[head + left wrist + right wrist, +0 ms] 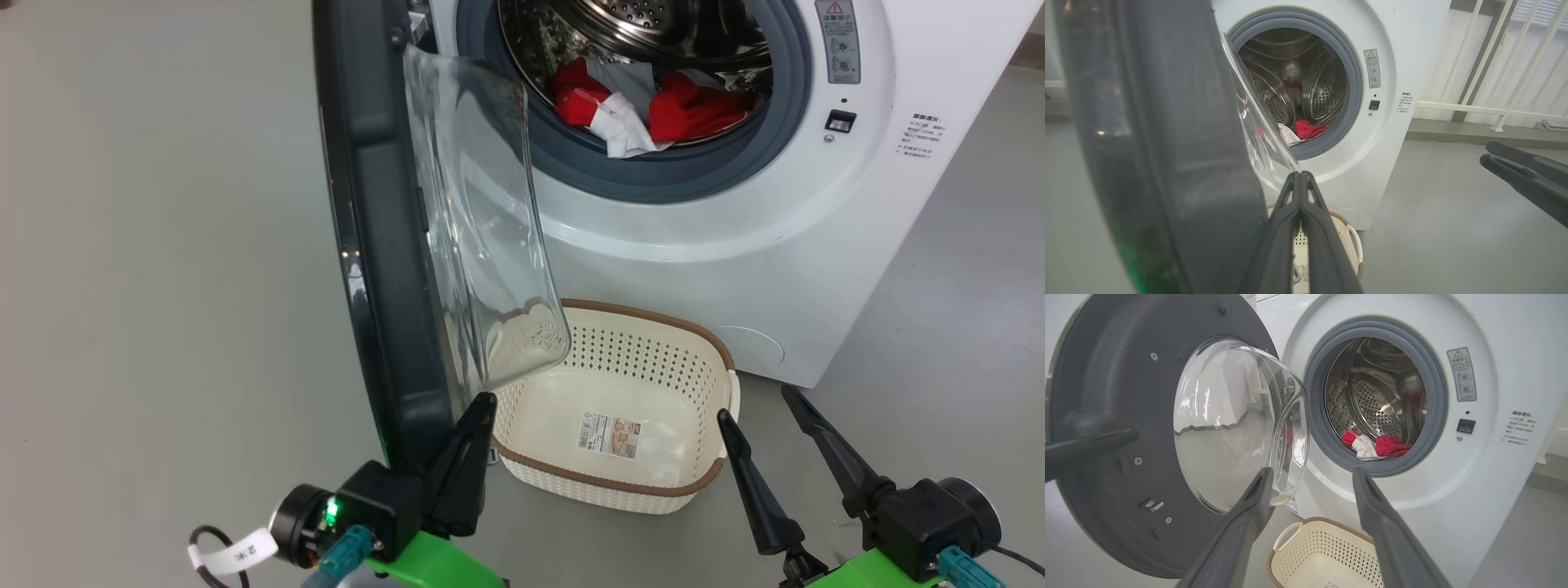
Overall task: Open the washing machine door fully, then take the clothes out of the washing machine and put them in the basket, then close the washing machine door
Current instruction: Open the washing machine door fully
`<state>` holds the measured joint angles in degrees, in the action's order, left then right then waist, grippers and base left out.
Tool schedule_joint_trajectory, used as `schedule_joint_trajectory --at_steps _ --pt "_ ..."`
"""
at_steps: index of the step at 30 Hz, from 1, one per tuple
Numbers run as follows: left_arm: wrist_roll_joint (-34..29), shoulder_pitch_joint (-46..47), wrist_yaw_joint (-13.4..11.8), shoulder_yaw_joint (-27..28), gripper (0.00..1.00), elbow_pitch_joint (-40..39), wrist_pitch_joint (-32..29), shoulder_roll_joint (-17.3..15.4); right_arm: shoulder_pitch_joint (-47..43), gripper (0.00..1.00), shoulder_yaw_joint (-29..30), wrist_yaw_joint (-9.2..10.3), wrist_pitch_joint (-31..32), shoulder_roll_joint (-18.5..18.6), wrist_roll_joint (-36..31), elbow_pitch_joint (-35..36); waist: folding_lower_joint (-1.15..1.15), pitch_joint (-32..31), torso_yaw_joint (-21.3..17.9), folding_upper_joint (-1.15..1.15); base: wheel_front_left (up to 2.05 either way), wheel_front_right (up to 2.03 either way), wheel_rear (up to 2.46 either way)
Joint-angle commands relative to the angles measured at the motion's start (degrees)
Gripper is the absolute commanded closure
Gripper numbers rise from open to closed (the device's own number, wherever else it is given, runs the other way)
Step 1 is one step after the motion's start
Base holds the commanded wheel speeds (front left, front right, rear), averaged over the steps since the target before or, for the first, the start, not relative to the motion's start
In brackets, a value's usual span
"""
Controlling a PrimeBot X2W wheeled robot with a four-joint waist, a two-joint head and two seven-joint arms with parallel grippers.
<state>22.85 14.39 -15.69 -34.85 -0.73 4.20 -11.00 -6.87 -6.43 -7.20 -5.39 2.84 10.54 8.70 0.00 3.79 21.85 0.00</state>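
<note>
The washing machine door stands swung out, edge-on to the head view, with its clear glass bowl facing the white washing machine. Red and white clothes lie at the front of the steel drum, also seen as clothes in the right wrist view. The cream basket sits on the floor below the opening, empty apart from a label sticker. My left gripper is shut with nothing in it, its tip against the inner side of the door's lower rim. My right gripper is open beside the basket's right end.
Grey floor lies open to the left of the door and to the right of the machine. A white railing stands behind the machine on the right. The basket sits close against the machine's front, partly under the glass bowl.
</note>
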Motion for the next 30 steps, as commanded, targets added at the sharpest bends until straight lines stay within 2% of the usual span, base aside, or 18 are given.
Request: schedule_joint_trajectory --at_steps 1,23,30 --pt "0.3 2.5 -0.6 2.5 1.00 -1.1 0.4 -0.6 1.9 0.00 -1.2 -0.29 -0.6 0.0 0.3 1.4 0.00 -0.1 0.2 0.00 0.00 0.00 0.00" --pt "2.7 -5.0 -6.8 10.2 1.00 -4.7 1.8 -5.5 0.8 0.00 -2.2 -0.29 0.1 0.0 0.0 1.9 0.00 -0.6 4.4 0.00 0.00 0.00 0.00" --pt "3.5 -5.9 -7.9 13.0 1.00 -4.7 2.2 -7.3 0.4 0.00 -2.5 -0.29 0.8 0.0 -0.3 2.4 0.00 -0.4 5.3 0.00 0.00 0.00 0.00"
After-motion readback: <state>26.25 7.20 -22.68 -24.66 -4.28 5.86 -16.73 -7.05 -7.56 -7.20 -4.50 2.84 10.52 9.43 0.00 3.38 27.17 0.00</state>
